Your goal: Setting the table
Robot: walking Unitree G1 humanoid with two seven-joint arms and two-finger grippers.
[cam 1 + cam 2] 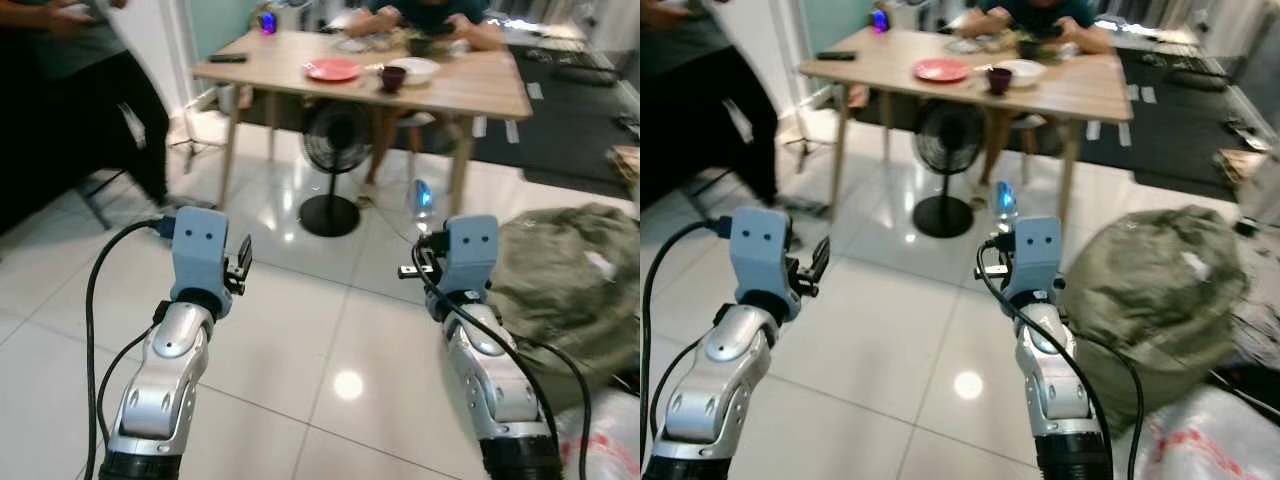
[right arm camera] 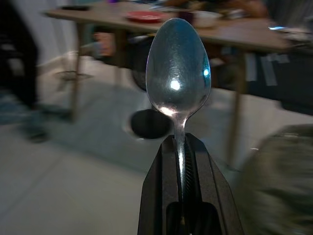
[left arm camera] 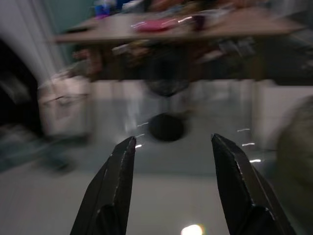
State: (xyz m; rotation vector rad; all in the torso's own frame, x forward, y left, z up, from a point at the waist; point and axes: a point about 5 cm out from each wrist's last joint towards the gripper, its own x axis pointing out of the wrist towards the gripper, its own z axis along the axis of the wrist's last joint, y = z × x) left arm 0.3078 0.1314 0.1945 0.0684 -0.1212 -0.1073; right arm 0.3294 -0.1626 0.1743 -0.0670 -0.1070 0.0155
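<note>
Right gripper (image 2: 188,152): jaws clamped on spoon (image 2: 178,73), bowl up, held over tiled floor.
Left gripper (image 3: 171,147): jaws apart, empty.
Standing fan (image 1: 333,160): blocks approach; collision risk.
Table (image 1: 480,90): far; pink plate (image 1: 333,69), dark cup (image 1: 392,77), white bowl (image 1: 415,69). Thin handle grip may slip while walking.

Arms: silver, rounded shells, black cuffs
Wrists: light-blue blocks, two dark screw holes each
Cables: black, looped beside both arms
Left gripper (image 3: 171,142): two long black tapered fingers
Right gripper (image 2: 182,142): black fingers
</note>
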